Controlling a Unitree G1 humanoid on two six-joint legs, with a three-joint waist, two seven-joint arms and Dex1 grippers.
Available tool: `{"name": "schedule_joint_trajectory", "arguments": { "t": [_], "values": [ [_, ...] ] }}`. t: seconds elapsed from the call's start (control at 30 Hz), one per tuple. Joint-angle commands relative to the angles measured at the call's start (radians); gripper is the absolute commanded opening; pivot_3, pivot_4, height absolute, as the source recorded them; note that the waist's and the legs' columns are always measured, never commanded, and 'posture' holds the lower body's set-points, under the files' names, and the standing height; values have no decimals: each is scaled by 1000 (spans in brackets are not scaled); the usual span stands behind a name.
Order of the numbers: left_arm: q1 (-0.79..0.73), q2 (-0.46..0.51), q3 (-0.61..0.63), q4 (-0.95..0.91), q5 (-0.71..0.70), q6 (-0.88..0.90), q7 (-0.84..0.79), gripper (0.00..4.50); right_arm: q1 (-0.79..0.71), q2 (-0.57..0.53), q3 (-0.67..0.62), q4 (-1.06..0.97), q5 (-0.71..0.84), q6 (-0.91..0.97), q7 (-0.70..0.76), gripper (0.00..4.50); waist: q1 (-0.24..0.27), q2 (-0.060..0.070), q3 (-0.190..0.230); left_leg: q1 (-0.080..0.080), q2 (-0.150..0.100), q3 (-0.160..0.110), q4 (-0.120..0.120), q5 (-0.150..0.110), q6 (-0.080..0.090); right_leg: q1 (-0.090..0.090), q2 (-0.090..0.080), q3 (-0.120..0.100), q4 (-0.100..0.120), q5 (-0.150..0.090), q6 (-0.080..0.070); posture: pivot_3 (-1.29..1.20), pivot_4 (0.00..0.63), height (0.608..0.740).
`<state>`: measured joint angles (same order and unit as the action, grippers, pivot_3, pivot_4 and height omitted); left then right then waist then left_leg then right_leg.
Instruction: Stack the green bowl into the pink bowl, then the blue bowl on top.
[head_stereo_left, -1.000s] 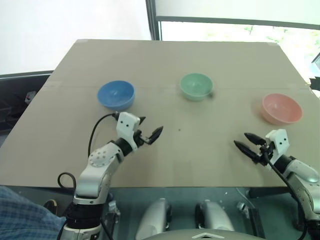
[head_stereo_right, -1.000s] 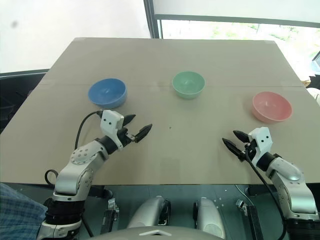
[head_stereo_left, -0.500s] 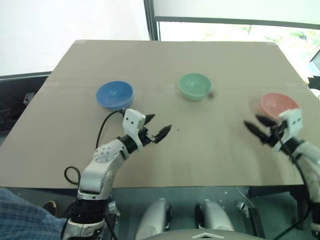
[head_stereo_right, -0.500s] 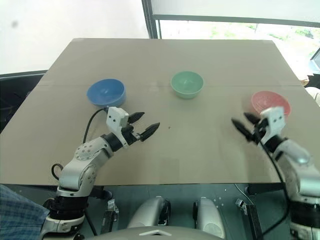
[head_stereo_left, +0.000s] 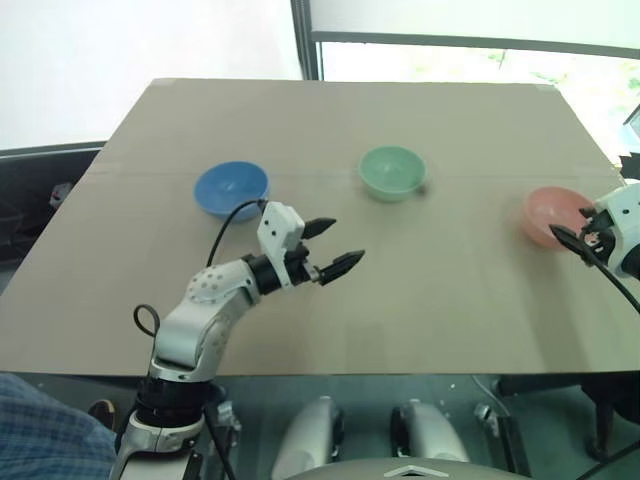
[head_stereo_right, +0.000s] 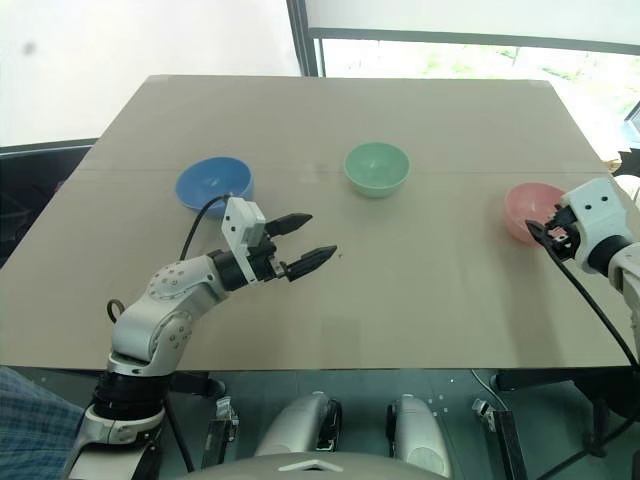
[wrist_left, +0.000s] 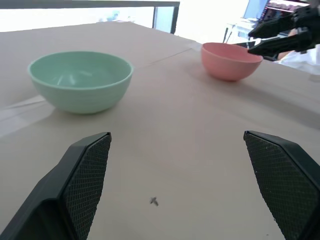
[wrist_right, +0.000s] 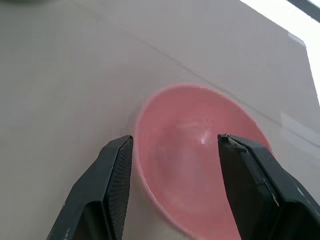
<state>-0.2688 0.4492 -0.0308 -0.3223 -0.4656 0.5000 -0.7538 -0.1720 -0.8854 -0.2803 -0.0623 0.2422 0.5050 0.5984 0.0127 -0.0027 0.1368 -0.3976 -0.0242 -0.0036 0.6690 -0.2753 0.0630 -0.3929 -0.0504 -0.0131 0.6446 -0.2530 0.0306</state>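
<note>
Bright windows back a tan tabletop (head_stereo_left: 330, 130), and on it I have three bowls strung out in a loose row, all upright and well apart: the blue bowl (head_stereo_left: 231, 189) to my left, the green bowl (head_stereo_left: 392, 172) in the middle, the pink bowl (head_stereo_left: 553, 214) far to the right near the edge. Nothing is stacked yet, so I judge the task is at its very start. My left pincer (head_stereo_left: 328, 247) hangs above bare tabletop between the blue and green bowls, pointing level toward the right with its jaws wide but not fully open and nothing between them; the left wrist view looks straight past its fingers (wrist_left: 82, 175) at the green bowl, which tells me that arm is lined up to take the green one first, as the order demands. My right pincer (head_stereo_right: 541, 232) sits over the near rim of the pink bowl, tipped a little downward, jaws partly open and empty; in the right wrist view its fingers (wrist_right: 116, 165) frame the bowl's near half, but I cannot tell whether either one touches the rim. I take that placing as a way to steady or reposition the pink bowl, since it lies far off from the others and close to the tabletop's right edge, though with a clear strip of table beyond it.
</note>
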Motion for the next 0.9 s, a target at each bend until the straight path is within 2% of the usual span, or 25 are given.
{"name": "schedule_joint_trajectory", "arguments": {
  "t": [0.03,0.3,0.53,0.63,0.67,0.7,0.77,0.8,0.83,0.87,0.9],
  "values": [
    [-33,36,7,-45,-41,25,-43,4500,-15,-28,8,-17,-10,10,34,2814,-1,0,0,0,0,0,0,0,0,0,0,0,0,0,0,0,150,740],
    [-62,73,9,-66,-83,71,-69,4500,-53,-52,89,47,-40,3,123,2814,2,0,0,0,0,0,1,0,0,0,0,0,0,0,0,0,150,740],
    [-61,73,4,-87,-96,83,-58,4500,-137,-43,172,179,-97,-31,160,2814,2,0,0,0,0,0,1,0,0,0,1,0,0,0,0,0,150,740],
    [-56,71,6,-95,-99,85,-50,3806,-182,-40,214,246,-125,-41,176,2846,1,0,0,0,0,0,1,0,0,0,1,0,0,0,0,0,150,740],
    [-54,70,7,-98,-99,86,-48,3288,-198,-37,224,270,-133,-45,179,2846,2,0,0,0,0,0,1,0,0,0,1,0,0,0,0,0,150,740],
    [-54,69,6,-99,-99,87,-46,3021,-210,-35,230,287,-138,-49,180,2846,1,0,0,0,0,0,1,0,0,0,1,0,0,0,0,0,150,740],
    [-52,68,6,-101,-100,87,-42,2151,-243,-29,250,335,-158,-69,182,2846,2,0,0,0,0,0,1,0,0,1,1,0,0,0,0,0,150,740],
    [-51,68,6,-102,-101,87,-41,2022,-263,-25,264,361,-171,-82,183,2846,1,0,0,0,0,0,1,0,0,1,1,0,0,0,0,0,150,740],
    [-50,67,5,-104,-101,87,-39,1350,-280,-22,277,385,-183,-98,187,2846,1,0,0,0,0,0,1,0,0,1,1,0,0,0,0,0,150,740],
    [-49,67,4,-105,-100,87,-37,1105,-294,-20,287,403,-193,-113,191,2846,1,0,0,0,0,0,1,0,0,1,1,0,0,0,0,0,150,740],
    [-48,67,5,-106,-101,87,-37,570,-306,-18,294,418,-199,-126,195,2846,1,0,0,0,0,0,1,0,0,0,1,0,0,0,0,0,150,740]
  ]
}}
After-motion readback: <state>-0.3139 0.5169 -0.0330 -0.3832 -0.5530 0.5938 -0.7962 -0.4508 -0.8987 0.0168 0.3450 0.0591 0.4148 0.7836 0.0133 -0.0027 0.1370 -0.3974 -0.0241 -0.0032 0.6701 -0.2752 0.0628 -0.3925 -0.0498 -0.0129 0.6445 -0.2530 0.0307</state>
